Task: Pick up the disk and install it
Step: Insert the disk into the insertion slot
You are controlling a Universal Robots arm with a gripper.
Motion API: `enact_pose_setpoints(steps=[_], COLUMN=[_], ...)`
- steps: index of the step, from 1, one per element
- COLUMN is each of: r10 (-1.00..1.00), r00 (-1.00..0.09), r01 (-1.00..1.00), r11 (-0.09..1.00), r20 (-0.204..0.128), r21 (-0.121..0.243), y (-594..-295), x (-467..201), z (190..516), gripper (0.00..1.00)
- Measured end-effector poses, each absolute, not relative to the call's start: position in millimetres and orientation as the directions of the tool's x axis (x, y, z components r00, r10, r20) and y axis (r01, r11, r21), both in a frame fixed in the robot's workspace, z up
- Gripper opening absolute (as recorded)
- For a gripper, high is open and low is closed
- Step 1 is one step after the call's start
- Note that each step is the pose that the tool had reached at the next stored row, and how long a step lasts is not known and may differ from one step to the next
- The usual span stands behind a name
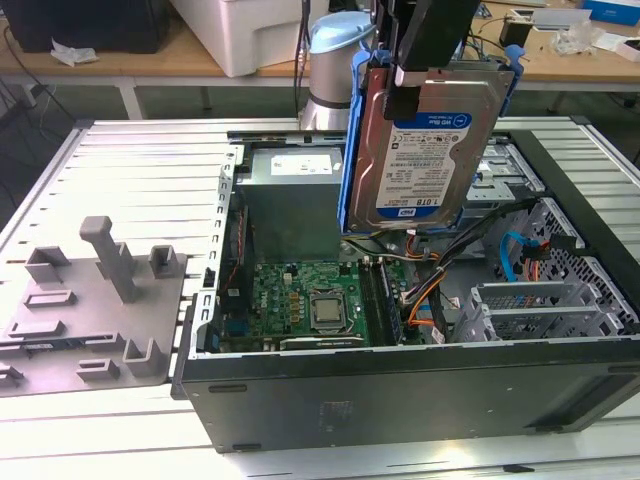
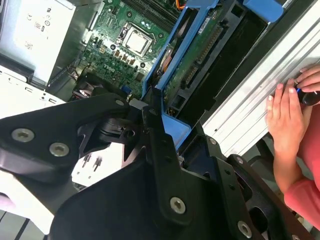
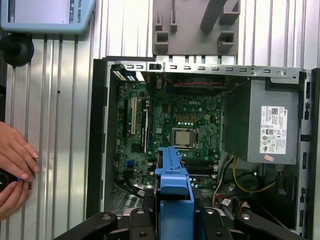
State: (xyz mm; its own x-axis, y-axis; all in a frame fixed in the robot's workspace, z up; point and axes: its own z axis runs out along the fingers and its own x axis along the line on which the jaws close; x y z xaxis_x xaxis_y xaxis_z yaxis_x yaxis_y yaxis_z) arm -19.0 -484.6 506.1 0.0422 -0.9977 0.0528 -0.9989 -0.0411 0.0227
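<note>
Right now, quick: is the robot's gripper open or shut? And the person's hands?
Gripper: shut on the hard drive, above the open computer case.
Person's hands: around a small dark object.

Beneath me, a slatted metal table (image 1: 150,170) carries an open black computer case (image 1: 400,395). Inside I see a green motherboard (image 1: 290,295) with a square processor socket (image 1: 327,311), a grey power supply (image 1: 290,195) beside it, and a perforated drive cage (image 1: 530,310) opposite. A grey fixture (image 1: 100,330) with upright posts lies just beside the case, toward the table's edge at the exterior view's left.
</note>
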Motion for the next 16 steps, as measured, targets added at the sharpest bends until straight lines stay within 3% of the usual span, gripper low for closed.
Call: enact_pose_setpoints(steps=[16], r10=[-0.998], r00=[0.030], r01=[-1.000], r11=[-0.030], r20=[0.054], r21=[-0.005], y=[-486.3], x=[-18.9], z=[506.0], gripper=[0.36])
